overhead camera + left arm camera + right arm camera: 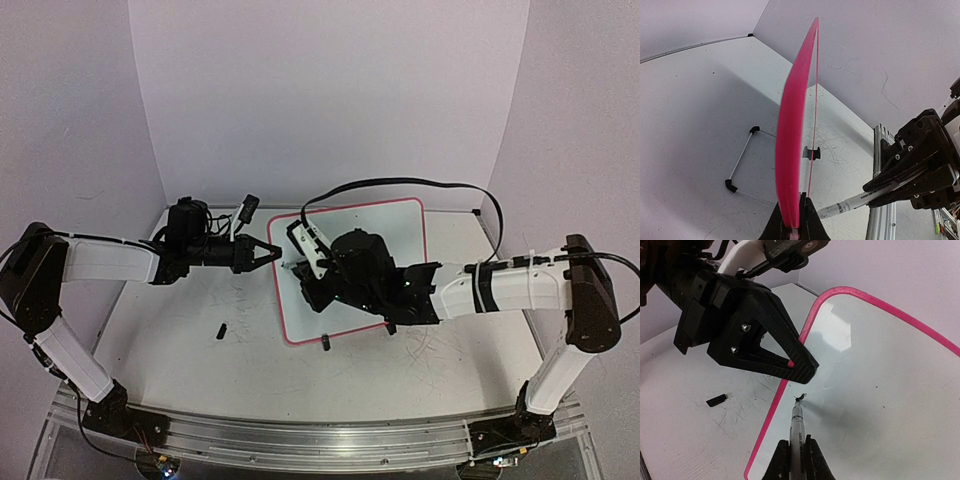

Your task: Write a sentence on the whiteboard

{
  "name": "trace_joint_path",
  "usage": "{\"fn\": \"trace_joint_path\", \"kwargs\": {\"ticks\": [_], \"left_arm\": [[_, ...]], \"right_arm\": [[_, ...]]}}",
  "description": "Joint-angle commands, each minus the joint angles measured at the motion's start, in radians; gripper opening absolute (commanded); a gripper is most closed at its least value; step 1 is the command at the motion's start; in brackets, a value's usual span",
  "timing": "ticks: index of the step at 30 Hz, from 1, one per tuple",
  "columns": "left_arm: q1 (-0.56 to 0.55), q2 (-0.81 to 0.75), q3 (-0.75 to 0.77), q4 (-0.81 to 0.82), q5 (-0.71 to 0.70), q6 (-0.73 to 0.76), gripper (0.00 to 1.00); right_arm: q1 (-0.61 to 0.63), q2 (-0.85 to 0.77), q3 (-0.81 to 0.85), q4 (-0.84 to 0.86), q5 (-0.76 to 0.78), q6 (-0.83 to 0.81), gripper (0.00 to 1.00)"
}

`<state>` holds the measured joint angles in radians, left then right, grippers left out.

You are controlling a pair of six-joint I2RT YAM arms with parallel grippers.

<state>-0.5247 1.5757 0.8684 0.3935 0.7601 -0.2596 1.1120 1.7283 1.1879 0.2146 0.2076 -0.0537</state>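
The whiteboard (385, 240), white with a pink border, is held up mid-table. My left gripper (272, 250) is shut on its left edge; in the left wrist view the pink edge (790, 130) runs up from between the jaws of the left gripper (794, 225). My right gripper (797, 452) is shut on a white marker (798, 427). The marker's tip touches the board just inside the left border, below the left gripper's fingertips (805, 370). Of the sentence, only one small black squiggle (801, 398) shows at the tip. The marker (855, 201) also shows in the left wrist view.
Two small black clip pieces lie on the scratched tabletop, one (221, 329) left of the board and one (326, 343) at its near edge. A thin white rod frame with black corners (741, 162) shows beyond the board. Walls close in the back and sides.
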Motion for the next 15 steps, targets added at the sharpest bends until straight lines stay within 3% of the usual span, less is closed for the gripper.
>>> {"fn": "trace_joint_path", "kwargs": {"ticks": [1,15], "left_arm": [[-0.003,-0.030,-0.003,0.011,-0.047,0.065,0.00],[-0.002,-0.032,-0.004,0.011,-0.047,0.063,0.00]], "right_arm": [[0.013,0.004,-0.018,0.005,-0.008,0.023,0.00],[0.033,0.014,-0.041,0.003,-0.025,0.046,0.00]]}}
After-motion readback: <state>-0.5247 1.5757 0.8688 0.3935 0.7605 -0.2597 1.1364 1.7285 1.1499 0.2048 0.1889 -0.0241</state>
